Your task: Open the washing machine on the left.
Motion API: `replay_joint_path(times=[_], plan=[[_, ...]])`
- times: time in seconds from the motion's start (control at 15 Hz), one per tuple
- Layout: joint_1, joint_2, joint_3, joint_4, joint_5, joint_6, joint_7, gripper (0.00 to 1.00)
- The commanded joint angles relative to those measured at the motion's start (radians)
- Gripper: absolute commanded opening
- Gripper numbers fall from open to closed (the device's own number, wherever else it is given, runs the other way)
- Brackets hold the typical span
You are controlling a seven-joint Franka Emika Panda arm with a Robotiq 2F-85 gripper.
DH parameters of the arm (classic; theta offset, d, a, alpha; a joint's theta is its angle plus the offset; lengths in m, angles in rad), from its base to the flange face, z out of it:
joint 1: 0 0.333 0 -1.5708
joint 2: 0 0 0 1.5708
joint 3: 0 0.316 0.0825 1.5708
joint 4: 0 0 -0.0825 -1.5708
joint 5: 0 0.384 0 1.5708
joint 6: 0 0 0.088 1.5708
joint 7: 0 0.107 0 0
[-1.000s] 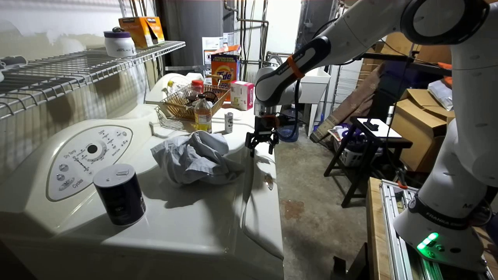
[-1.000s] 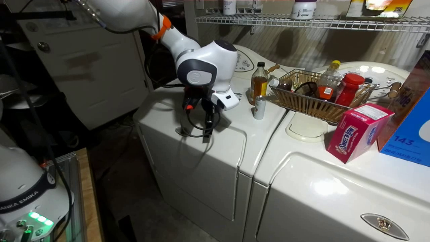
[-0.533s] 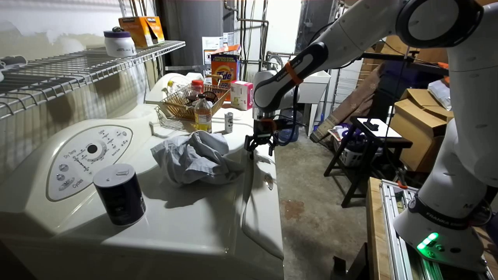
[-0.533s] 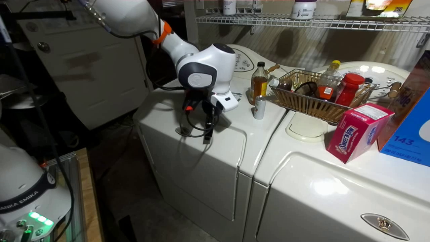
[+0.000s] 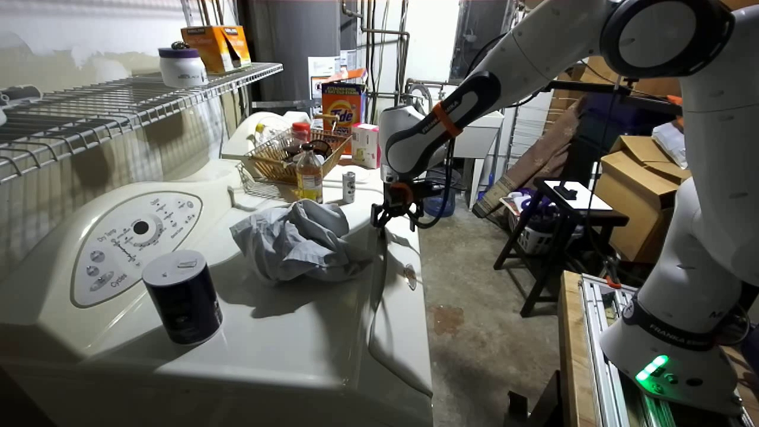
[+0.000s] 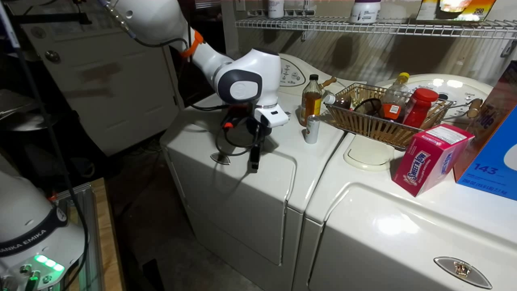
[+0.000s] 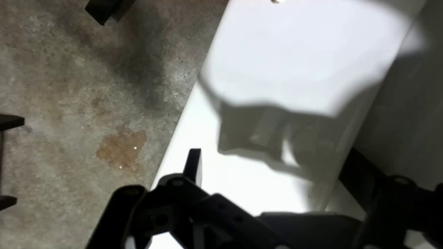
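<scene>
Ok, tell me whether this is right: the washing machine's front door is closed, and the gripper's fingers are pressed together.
The fingers are not pressed together: the wrist view shows them spread wide apart. The rest stands: the front door of the washing machine is closed.

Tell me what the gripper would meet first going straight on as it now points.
Probably the washing machine door, near its upper edge: the open gripper points down toward it. Depth is unclear, so I can't tell how close.
</scene>
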Motion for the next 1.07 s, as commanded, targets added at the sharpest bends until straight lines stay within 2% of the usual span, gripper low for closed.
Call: replay_joint_path(times=[0.0, 0.27, 0.53, 0.8, 1.0], plan=[[0.042, 0.034, -0.052, 0.036, -0.108, 0.029, 0.116, 1.0], [0.083, 0.069, -0.097, 0.064, -0.249, 0.002, 0.229, 1.0], [0.11, 0.088, -0.111, 0.081, -0.35, -0.084, 0.328, 1.0], [0.093, 0.093, -0.095, 0.091, -0.367, -0.16, 0.355, 1.0], [0.065, 0.101, -0.092, 0.086, -0.349, -0.169, 0.334, 1.0]])
